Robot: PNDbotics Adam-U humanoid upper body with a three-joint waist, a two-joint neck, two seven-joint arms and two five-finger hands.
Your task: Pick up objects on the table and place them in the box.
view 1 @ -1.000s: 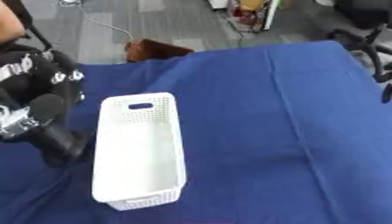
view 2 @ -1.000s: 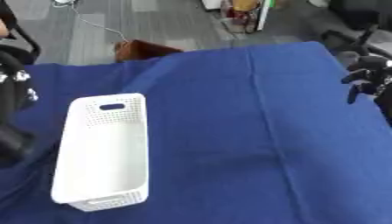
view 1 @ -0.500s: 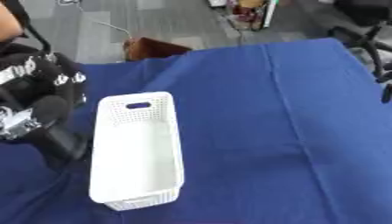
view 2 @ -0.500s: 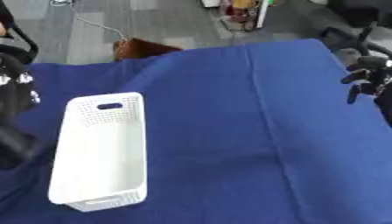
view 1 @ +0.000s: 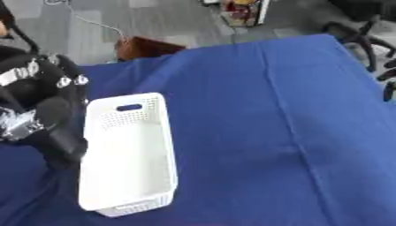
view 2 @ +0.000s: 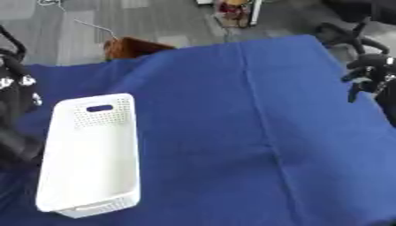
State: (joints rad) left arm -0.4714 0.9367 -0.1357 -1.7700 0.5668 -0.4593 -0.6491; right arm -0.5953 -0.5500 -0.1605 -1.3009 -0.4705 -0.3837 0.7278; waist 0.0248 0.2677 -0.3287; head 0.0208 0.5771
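White box (view 1: 127,159) near worktop (view 1: 263,114) left edge. My left hand (view 1: 43,114) beside it, grip unclear. Right hand (view 2: 370,75) at right edge, fingers curled, empty.

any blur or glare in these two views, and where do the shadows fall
Left eye view: the left arm's edges smear beside the sharper white box; no glare. Right eye view: even, soft light on the blue cloth, faint shadow only along its creases; the right hand looks soft.

The left hand (view 1: 39,110) is bulky and black with white markings and silver parts; the right hand (view 2: 370,75) shows slim black fingers.
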